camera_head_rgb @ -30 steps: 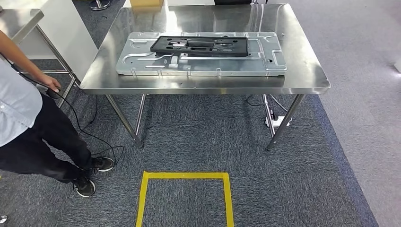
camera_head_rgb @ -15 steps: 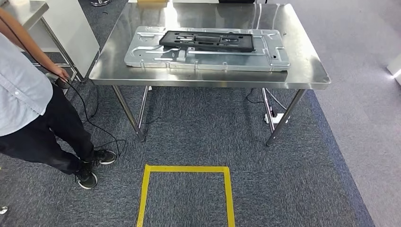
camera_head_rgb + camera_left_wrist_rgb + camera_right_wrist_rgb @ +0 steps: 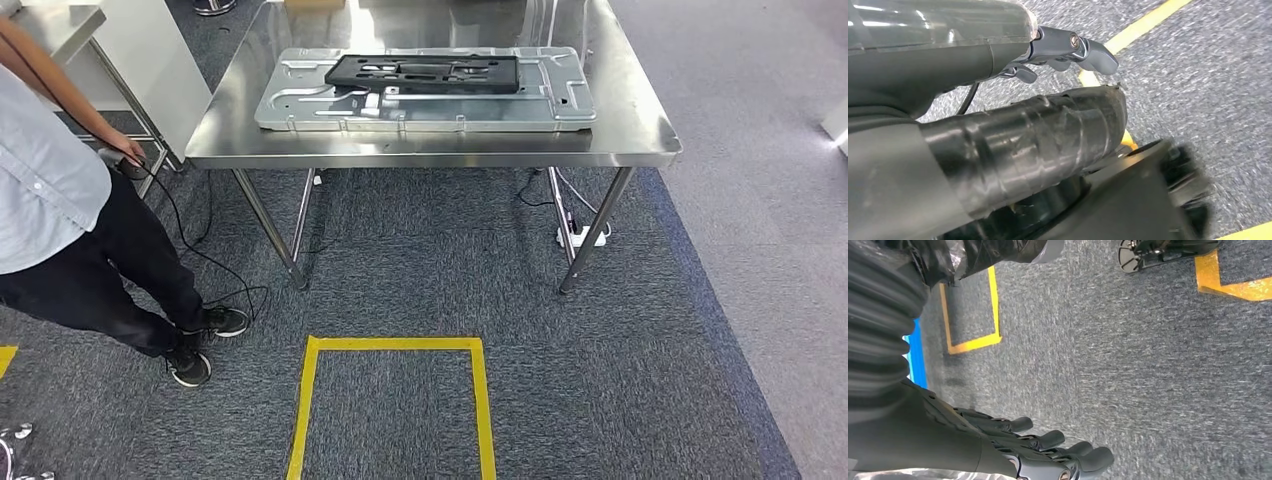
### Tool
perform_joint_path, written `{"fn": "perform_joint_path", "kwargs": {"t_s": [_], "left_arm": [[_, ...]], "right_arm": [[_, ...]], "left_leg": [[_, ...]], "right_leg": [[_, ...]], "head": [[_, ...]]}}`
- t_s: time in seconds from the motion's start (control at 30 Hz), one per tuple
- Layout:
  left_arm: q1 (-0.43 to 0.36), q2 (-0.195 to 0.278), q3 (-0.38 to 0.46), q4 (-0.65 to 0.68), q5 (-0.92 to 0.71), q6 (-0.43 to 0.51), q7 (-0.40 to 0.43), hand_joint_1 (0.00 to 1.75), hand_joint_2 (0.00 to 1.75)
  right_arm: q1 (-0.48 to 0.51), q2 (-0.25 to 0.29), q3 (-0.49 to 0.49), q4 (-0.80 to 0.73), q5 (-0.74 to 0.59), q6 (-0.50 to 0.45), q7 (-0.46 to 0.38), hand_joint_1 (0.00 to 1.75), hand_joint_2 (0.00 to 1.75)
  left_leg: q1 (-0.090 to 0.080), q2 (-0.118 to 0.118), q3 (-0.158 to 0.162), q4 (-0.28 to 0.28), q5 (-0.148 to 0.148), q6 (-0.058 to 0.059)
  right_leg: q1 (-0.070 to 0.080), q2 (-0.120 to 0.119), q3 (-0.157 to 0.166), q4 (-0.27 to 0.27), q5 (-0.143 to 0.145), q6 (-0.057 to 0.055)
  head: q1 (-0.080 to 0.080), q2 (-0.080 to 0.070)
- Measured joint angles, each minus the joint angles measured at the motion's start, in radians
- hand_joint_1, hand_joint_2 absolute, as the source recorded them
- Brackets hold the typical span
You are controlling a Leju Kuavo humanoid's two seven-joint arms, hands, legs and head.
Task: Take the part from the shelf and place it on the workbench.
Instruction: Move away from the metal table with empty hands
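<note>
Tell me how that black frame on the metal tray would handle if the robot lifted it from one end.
The black frame looks flat, long and full of cutouts, so probably light and somewhat flexible. Lifted at one end, it may sag or slide on the smooth metal tray.

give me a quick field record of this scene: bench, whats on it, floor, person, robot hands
workbench: steel table
on it: silver metal panel lying flat, black part resting on top of it
floor: grey carpet, yellow tape square in front of the table
person: standing at the left, holding a cable
left robot hand: holds nothing
right robot hand: fingers apart, holds nothing
</note>
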Motion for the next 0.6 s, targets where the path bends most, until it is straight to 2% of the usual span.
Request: {"fn": "perform_joint_path", "kwargs": {"t_s": [0.03,0.07,0.1,0.2,0.23,0.27,0.33,0.37,0.4,0.43,0.47,0.53,0.57,0.6], "left_arm": [[-0.001,0.000,0.002,0.000,0.001,0.001,0.000,0.00,0.00],[-0.003,0.000,0.004,0.000,0.002,0.003,-0.001,0.00,0.00],[-0.004,0.000,0.005,0.000,0.003,0.004,-0.002,0.00,0.00],[-0.002,0.000,0.011,0.000,0.004,0.006,-0.003,0.00,0.00],[-0.002,0.000,0.013,0.000,0.004,0.007,-0.003,0.00,0.00],[-0.001,-0.001,0.014,0.000,0.004,0.007,-0.004,0.00,0.00],[-0.001,-0.001,0.015,0.000,0.005,0.007,-0.004,0.00,0.00],[0.000,-0.001,0.016,0.000,0.005,0.007,-0.005,0.00,0.00],[0.001,-0.001,0.016,0.000,0.005,0.007,-0.005,0.00,0.00],[0.001,-0.001,0.017,0.000,0.005,0.007,-0.005,0.00,0.00],[0.001,-0.001,0.017,0.000,0.005,0.007,-0.005,0.00,0.00],[0.001,-0.001,0.018,0.000,0.005,0.007,-0.007,0.00,0.00],[0.001,-0.001,0.018,0.000,0.005,0.008,-0.008,0.00,0.00],[0.001,-0.001,0.018,0.000,0.005,0.008,-0.008,0.00,0.00]], "right_arm": [[0.000,0.001,0.002,0.000,0.001,0.004,-0.007,0.00,1.75],[0.000,0.002,0.004,0.000,0.002,0.011,-0.015,0.00,1.75],[0.000,0.003,0.006,0.000,0.002,0.021,-0.023,0.00,1.31],[-0.001,0.004,0.008,0.000,-0.004,0.054,-0.046,0.00,0.00],[0.000,0.004,0.008,0.000,-0.007,0.063,-0.053,0.00,0.00],[0.000,0.004,0.008,0.000,-0.010,0.073,-0.061,0.00,0.00],[0.001,0.004,0.007,0.000,-0.017,0.090,-0.076,0.00,0.00],[0.001,0.004,0.007,0.000,-0.021,0.096,-0.082,0.00,0.00],[0.002,0.004,0.007,0.000,-0.024,0.100,-0.085,0.00,0.00],[0.002,0.004,0.007,0.000,-0.026,0.103,-0.088,0.00,0.00],[0.003,0.004,0.007,0.000,-0.028,0.103,-0.089,0.00,0.00],[0.002,0.003,0.007,0.000,-0.031,0.103,-0.090,0.00,0.00],[0.002,0.003,0.006,0.000,-0.032,0.103,-0.092,0.00,0.00],[0.001,0.003,0.004,0.000,-0.033,0.104,-0.094,0.00,0.00]], "left_leg": [[-0.002,0.000,0.046,-0.075,0.019,0.006],[-0.005,-0.001,0.079,-0.133,0.032,0.012],[-0.008,-0.001,0.096,-0.167,0.038,0.018],[-0.012,0.001,0.094,-0.183,0.052,0.034],[-0.010,0.003,0.091,-0.189,0.062,0.042],[-0.008,0.005,0.086,-0.194,0.073,0.050],[-0.008,0.008,0.069,-0.196,0.088,0.060],[-0.008,0.009,0.060,-0.193,0.093,0.061],[-0.009,0.009,0.050,-0.189,0.098,0.061],[-0.009,0.010,0.041,-0.183,0.101,0.059],[-0.009,0.010,0.032,-0.176,0.103,0.058],[-0.009,0.010,0.013,-0.156,0.104,0.053],[-0.010,0.010,0.004,-0.146,0.104,0.049],[-0.011,0.009,-0.002,-0.138,0.104,0.044]], "right_leg": [[0.001,0.000,-0.004,0.001,0.005,0.004],[0.002,0.001,-0.008,0.001,0.010,0.009],[0.002,0.000,-0.010,0.001,0.016,0.015],[-0.002,0.000,-0.012,-0.001,0.028,0.034],[-0.002,0.000,-0.016,0.008,0.018,0.039],[-0.002,0.001,-0.027,0.034,-0.007,0.043],[-0.002,0.003,-0.067,0.142,-0.091,0.048],[-0.002,0.003,-0.087,0.203,-0.127,0.051],[-0.003,0.003,-0.095,0.246,-0.147,0.054],[-0.004,0.003,-0.087,0.254,-0.149,0.056],[-0.006,0.002,-0.058,0.224,-0.133,0.057],[-0.009,0.002,0.028,0.096,-0.090,0.056],[-0.008,0.003,0.058,0.043,-0.076,0.051],[-0.006,0.003,0.073,0.012,-0.071,0.045]], "head": [[0.000,0.000],[0.000,0.000],[0.000,0.000],[0.001,0.000],[0.001,0.000],[0.002,0.000],[0.003,0.000],[0.003,0.000],[0.003,0.000],[0.003,0.000],[0.003,0.000],[0.003,0.000],[0.002,0.000],[0.002,0.000]]}}
